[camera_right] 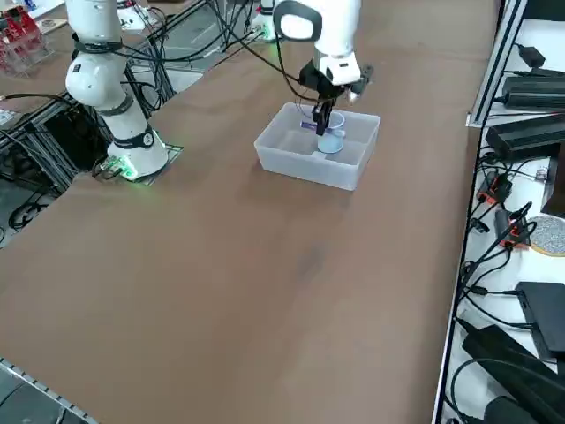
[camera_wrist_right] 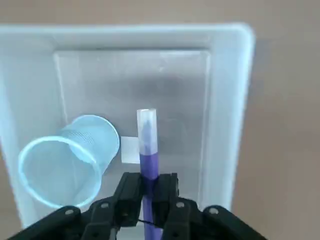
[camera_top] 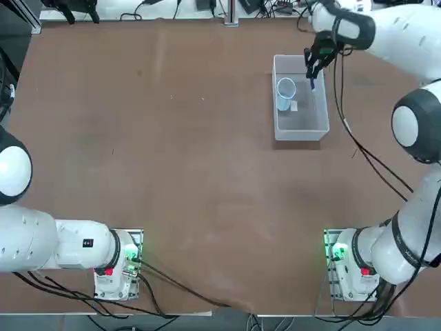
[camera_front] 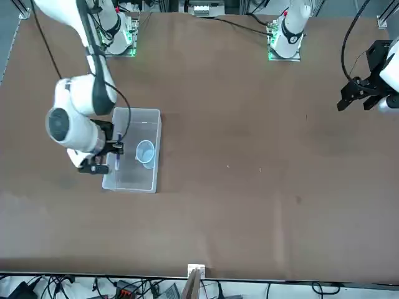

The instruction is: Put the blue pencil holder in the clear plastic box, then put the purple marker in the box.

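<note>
My right gripper, fingers clamped on the slim purple marker with the whitish end, hangs over the rectangular translucent plastic box, pinching it crosswise so its whitish end points clear of my fingertips, presumably to let it drop in cleanly. The small light-blue cylindrical cup already sits inside the box, just beside my gripper, leaving the marker what I judge to be enough room on the cup's other side once I lower and let go.
</note>
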`<state>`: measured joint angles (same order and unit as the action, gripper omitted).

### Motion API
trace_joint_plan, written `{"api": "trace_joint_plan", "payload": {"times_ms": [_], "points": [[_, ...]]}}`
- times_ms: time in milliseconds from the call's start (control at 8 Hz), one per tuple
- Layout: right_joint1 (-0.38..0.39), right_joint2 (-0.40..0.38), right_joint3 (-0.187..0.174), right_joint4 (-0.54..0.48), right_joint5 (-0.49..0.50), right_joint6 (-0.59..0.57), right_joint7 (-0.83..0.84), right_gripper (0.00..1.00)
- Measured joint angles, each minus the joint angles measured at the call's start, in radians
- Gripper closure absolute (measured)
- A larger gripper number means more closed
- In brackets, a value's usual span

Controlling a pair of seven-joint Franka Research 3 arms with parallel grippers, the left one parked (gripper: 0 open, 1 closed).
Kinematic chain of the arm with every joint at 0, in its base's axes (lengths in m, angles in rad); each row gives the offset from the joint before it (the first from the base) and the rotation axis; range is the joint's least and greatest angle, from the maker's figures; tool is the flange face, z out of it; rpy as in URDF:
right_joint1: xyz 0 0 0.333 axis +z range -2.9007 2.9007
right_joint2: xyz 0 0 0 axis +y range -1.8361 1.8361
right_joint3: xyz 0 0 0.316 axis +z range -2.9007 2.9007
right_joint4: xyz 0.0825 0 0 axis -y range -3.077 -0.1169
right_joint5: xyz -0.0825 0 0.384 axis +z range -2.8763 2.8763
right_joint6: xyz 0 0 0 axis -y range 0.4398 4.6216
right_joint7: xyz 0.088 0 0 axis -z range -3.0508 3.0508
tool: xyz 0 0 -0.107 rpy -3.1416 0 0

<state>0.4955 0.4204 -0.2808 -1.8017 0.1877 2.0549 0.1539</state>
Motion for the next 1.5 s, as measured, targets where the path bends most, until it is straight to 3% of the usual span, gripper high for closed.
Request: {"api": "trace_joint_plan", "payload": {"times_ms": [500,1500], "points": [[0.038,0.028,-0.002,-0.139,-0.001,0.143,0.000,0.85],[0.037,0.072,-0.013,-0.167,-0.001,0.215,0.000,0.84]]}}
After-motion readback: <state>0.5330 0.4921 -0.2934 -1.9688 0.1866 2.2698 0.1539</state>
